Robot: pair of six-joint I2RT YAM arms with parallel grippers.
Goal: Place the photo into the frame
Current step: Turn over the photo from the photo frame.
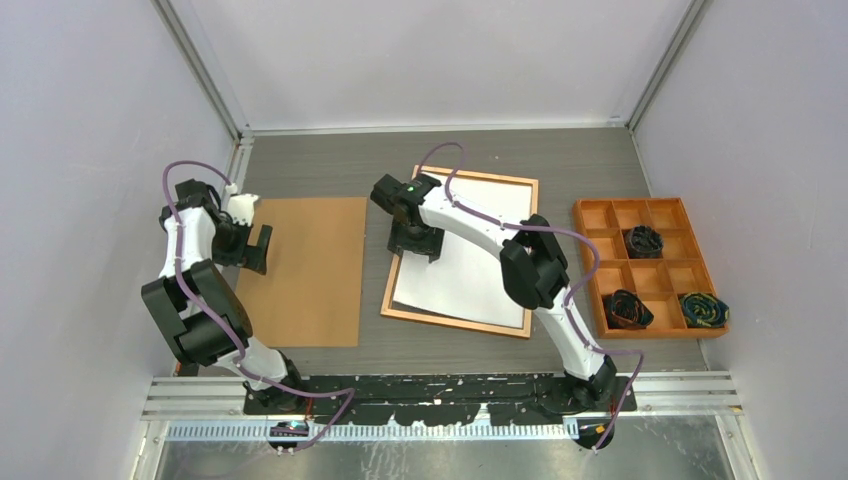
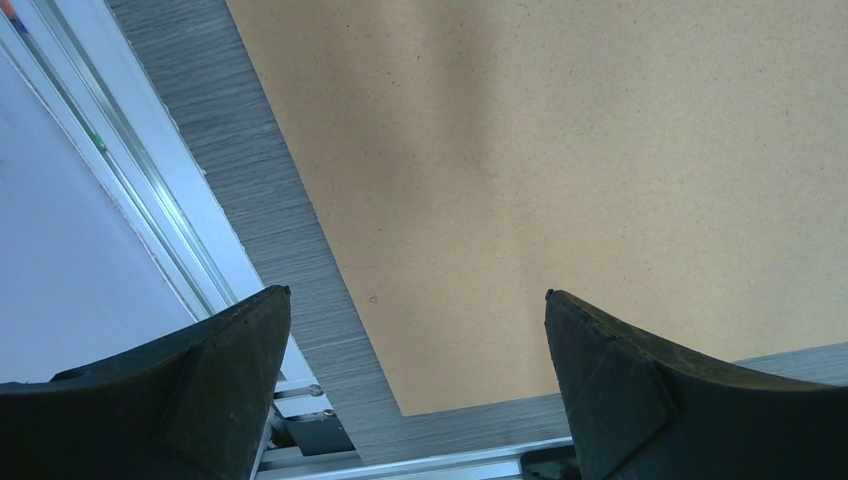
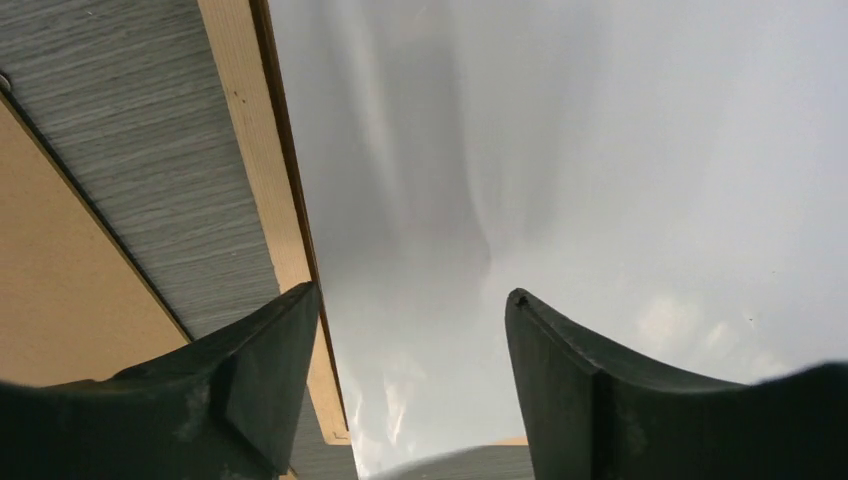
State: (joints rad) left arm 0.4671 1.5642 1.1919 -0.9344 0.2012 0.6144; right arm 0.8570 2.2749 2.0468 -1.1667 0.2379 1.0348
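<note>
The frame (image 1: pixel 400 280), with a thin orange-brown wooden border, lies flat at the table's middle. The photo (image 1: pixel 470 265) is not yet flat inside that border with its plain white back up. My right gripper (image 1: pixel 415 240) hangs over the frame's left side. In the right wrist view it (image 3: pixel 410 295) is open with nothing between its fingers, the photo's white back (image 3: pixel 560 150) fills the space below, and the frame's left rail (image 3: pixel 245 150) runs under the left finger. My left gripper (image 1: pixel 257 247) stands open and empty over the left edge of the brown backing board (image 1: pixel 310 265).
In the left wrist view the gripper (image 2: pixel 418 292) is open above the backing board (image 2: pixel 560 150), near one of its corners. An orange compartment tray (image 1: pixel 600 215) with three dark rolled items stands at the right. Grey walls close in the left, back and right sides.
</note>
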